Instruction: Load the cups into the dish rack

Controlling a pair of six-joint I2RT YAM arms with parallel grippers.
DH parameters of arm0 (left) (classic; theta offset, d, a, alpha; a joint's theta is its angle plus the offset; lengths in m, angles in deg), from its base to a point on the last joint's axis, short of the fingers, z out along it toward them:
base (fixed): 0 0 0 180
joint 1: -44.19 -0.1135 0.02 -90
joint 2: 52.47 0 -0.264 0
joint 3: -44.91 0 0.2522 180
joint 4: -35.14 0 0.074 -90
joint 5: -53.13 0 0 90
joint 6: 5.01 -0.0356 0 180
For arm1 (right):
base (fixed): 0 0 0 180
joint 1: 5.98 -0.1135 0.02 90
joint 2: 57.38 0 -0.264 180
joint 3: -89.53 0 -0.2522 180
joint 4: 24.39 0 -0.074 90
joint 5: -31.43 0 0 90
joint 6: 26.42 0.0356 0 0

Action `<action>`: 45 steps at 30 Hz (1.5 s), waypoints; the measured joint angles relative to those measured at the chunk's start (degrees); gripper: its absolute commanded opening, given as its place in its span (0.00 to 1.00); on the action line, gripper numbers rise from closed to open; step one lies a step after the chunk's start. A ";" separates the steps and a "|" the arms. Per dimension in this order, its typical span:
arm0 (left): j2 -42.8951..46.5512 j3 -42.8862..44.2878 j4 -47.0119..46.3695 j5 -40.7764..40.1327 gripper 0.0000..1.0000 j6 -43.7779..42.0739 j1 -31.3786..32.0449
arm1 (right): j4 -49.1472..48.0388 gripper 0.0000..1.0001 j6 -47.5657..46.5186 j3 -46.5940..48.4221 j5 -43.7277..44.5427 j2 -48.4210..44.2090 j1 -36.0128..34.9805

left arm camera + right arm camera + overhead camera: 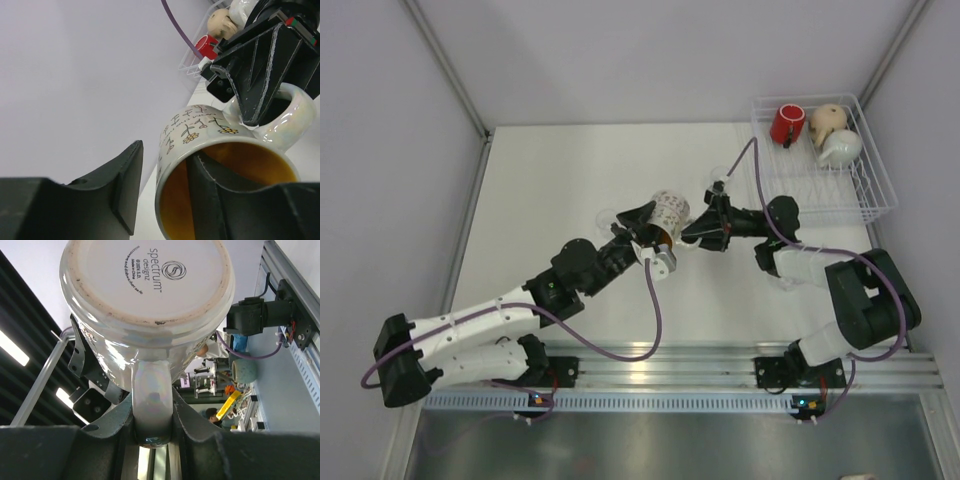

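Note:
The speckled white mug with orange inside [670,208] is held tilted in the air above the table's middle. My right gripper [703,228] is shut on its handle [152,400], with the mug's base [150,285] facing the right wrist camera. My left gripper [165,155] is open and straddles the mug's rim [200,131]: one finger is inside the mug, the other outside with a gap to the wall. The white wire dish rack [876,196] at the back right holds a red cup [787,123], a beige mug [828,120] and a white mug [841,148].
A clear glass tumbler [719,180] stands on the table just behind the right gripper, and another faint one [604,215] stands left of the mug. Frame posts border the table on both sides. The red cup [206,45] and the rack [192,62] also show in the left wrist view.

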 measured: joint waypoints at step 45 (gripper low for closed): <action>1.03 9.81 4.76 -10.78 0.73 30.49 0.37 | 4.85 0.00 -6.51 27.19 7.21 8.11 16.33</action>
